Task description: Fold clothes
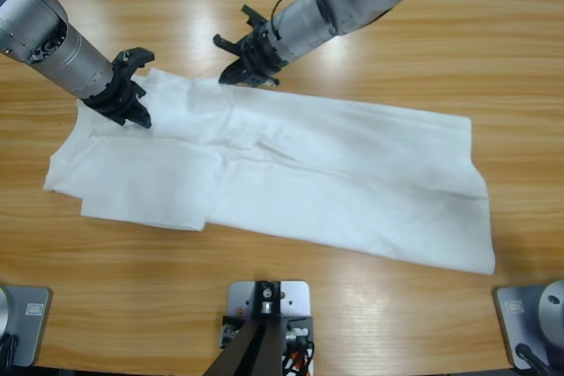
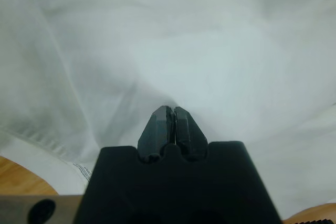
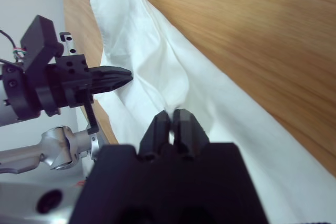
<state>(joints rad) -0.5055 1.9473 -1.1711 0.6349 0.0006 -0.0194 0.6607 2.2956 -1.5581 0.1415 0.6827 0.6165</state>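
Closest to us, the left gripper (image 2: 169, 113) is clenched on a pinch of the white T-shirt (image 1: 291, 173), which spreads across the wooden table (image 1: 423, 50) beneath both pincers, while the right gripper (image 3: 173, 116) likewise grips its far edge.

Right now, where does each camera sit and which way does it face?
High view: fixed above the table, looking down on the shirt; both arms show.
Left wrist view: on the left arm, facing along the left pincer, shut on cloth.
Right wrist view: on the right arm, facing along the right pincer, shut on the shirt's edge.
Shared: the high and right wrist views both show the left pincer.
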